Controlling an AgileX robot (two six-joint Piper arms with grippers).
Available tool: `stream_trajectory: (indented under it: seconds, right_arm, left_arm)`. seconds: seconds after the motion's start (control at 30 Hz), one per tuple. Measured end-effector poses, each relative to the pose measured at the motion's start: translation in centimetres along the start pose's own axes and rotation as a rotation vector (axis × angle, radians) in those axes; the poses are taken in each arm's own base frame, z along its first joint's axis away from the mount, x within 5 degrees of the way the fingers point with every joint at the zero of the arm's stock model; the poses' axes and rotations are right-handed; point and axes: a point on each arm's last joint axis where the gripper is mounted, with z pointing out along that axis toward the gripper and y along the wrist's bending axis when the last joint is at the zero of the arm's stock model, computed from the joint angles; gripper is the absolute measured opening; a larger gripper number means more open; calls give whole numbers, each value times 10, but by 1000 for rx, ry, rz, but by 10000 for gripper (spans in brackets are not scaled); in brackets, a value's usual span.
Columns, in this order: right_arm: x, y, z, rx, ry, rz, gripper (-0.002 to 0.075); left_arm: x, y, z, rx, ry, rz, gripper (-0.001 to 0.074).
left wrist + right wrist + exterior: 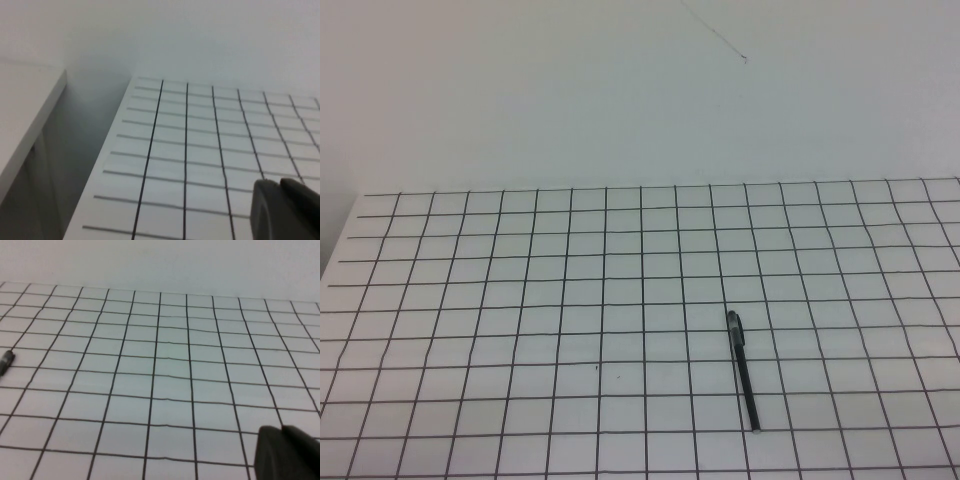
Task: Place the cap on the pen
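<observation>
The table in front of me is white, ruled all over with a grid of thin dark lines, and it runs back to a plain pale wall. From my left wrist I can see the table's left edge and, beyond a gap, a second pale surface standing beside it.

Neither of my arms shows in the high view. My left gripper appears only as a dark grey tip at the corner of its own wrist view, hanging over the grid near the table's left edge; its jaws are closed together with nothing between them. My right gripper shows the same way in its wrist view, over bare grid squares, jaws closed and empty.

The pen lies flat on the table, right of centre and towards my near edge, well apart from both grippers. In the right wrist view only one dark end of it shows at the picture's edge.

It is a thin black stick, lying nearly along the grid lines front to back, slightly slanted. Its far end is thicker and looks capped; the near end is slimmer.
</observation>
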Motion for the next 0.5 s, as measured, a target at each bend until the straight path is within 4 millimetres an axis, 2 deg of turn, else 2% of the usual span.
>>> stream_trajectory:
  seconds: [0.2,0.5]
  right_arm:
    - [0,-1,0,8,0,-25,-3]
    - [1,-2,0,20,6,-62,-3]
  left_arm:
    - [11,4,-1,-38,124,32,-1]
    - [11,5,-1,-48,127,52,-1]
